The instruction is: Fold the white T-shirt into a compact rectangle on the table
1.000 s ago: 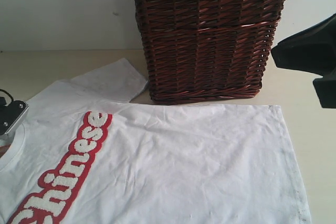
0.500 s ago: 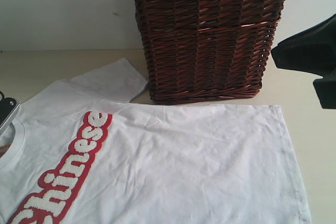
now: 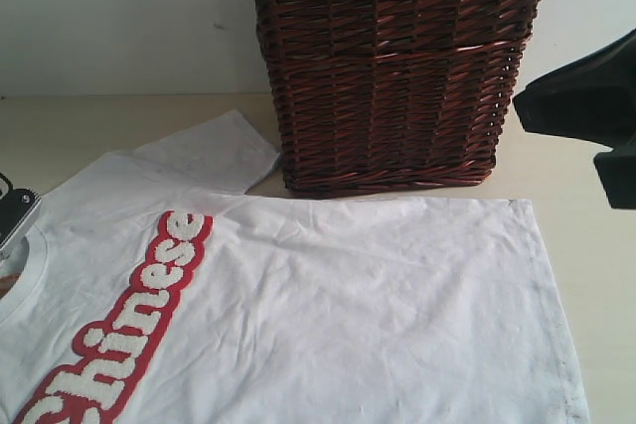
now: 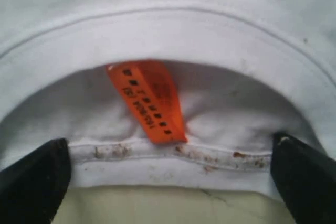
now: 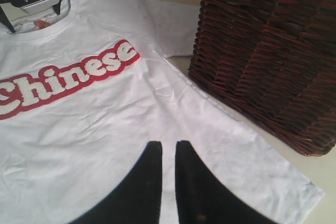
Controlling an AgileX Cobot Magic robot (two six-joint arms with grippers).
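The white T-shirt (image 3: pixel 328 305) lies spread flat on the pale table (image 3: pixel 99 126), its red-outlined "Chinese" lettering (image 3: pixel 129 325) facing up. My left gripper (image 4: pixel 170 182) is open and low at the neck opening. Its two black fingers (image 4: pixel 31 182) stand wide apart on either side of the back collar seam, just below the orange tag (image 4: pixel 149 100). The right wrist view also shows that left gripper (image 5: pixel 32 17) at the collar. My right gripper (image 5: pixel 168 145) hangs high to the side of the shirt, its fingers nearly together with nothing between them.
A dark brown wicker basket (image 3: pixel 388 67) with a lace rim stands behind the shirt, close to the sleeve (image 3: pixel 214 151) and the shirt's far edge. The right arm (image 3: pixel 581 101) hangs at the right edge above bare table. A pale wall runs behind.
The left gripper has drawn back toward the left edge of the exterior view, so less of it shows. The shirt and the right arm have not moved.
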